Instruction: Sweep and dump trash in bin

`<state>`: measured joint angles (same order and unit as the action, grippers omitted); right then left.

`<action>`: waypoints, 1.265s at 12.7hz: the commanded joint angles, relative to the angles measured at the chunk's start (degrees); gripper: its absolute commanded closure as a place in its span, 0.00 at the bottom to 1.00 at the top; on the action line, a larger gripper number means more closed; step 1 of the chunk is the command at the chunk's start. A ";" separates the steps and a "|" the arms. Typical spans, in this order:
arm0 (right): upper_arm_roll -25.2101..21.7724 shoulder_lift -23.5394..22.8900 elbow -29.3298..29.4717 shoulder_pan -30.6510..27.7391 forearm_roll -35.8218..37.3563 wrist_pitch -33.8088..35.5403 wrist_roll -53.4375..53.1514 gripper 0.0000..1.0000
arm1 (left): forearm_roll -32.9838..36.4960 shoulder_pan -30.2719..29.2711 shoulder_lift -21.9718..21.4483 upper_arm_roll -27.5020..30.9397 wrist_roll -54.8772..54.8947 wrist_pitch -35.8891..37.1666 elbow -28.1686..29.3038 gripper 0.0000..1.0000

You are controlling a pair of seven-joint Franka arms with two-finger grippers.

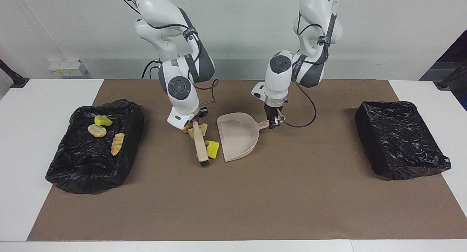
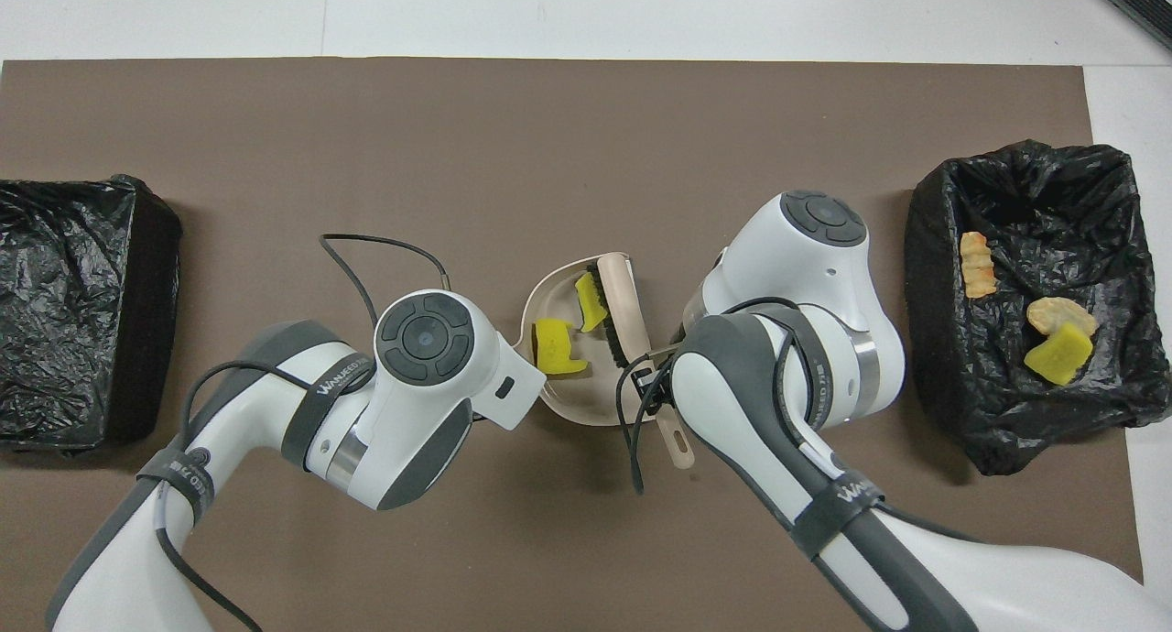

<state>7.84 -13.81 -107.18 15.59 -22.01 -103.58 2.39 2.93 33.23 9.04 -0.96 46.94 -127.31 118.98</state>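
Observation:
My right gripper [image 1: 196, 119] is shut on the handle of a beige brush [image 1: 199, 144], whose dark bristles are in the dustpan. My left gripper [image 1: 274, 121] is shut on the handle of the beige dustpan [image 1: 239, 140], whose mouth faces the brush. Two yellow trash chunks [image 1: 212, 149] lie inside the pan; the overhead view shows them [image 2: 554, 350] on the pan's floor beside the brush [image 2: 623, 288]. A pale beige chunk [image 1: 201, 129] and an orange-brown chunk [image 1: 187, 128] lie by the brush handle, under my right gripper.
A black-lined bin [image 1: 73, 171] at the right arm's end holds three chunks: yellow [image 1: 103, 120], beige [image 1: 97, 130] and orange-brown [image 1: 117, 144]. A second black-lined bin [image 1: 401, 142] stands at the left arm's end. A brown mat [image 1: 255, 201] covers the table.

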 commanded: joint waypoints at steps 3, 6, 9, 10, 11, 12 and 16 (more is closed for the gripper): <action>-0.90 11.60 -0.48 -3.64 11.33 12.85 -15.54 1.00 | 3.55 0.16 -2.10 -0.18 0.43 -0.39 2.57 1.00; -0.89 17.12 -9.84 -3.81 16.72 11.48 -16.19 1.00 | 5.33 0.26 -2.36 -0.27 0.43 -0.74 3.01 1.00; -0.89 23.99 -21.91 -5.22 22.27 5.77 -15.92 1.00 | 5.33 0.34 -2.36 -0.27 0.43 -0.83 3.01 1.00; -0.81 23.83 -22.63 -6.26 22.28 4.54 -16.01 1.00 | 5.33 0.35 -2.36 -0.36 0.43 -0.92 3.01 1.00; -0.72 22.69 -23.24 -6.62 22.28 2.35 -16.18 1.00 | 5.33 0.35 -2.36 -0.36 0.43 -0.92 3.01 1.00; -0.63 20.33 -23.42 -6.63 21.49 -1.24 -16.01 1.00 | 5.33 0.35 -2.45 -0.36 0.43 -0.92 3.10 1.00; -0.54 12.77 -18.09 -4.43 6.41 -7.51 -12.07 1.00 | 5.33 0.26 -2.80 -0.36 0.35 -1.01 3.88 1.00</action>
<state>6.93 2.66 -129.57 10.77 -9.39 -110.58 -12.27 7.14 33.30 8.51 -1.47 47.01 -127.32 119.75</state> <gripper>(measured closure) 0.740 0.674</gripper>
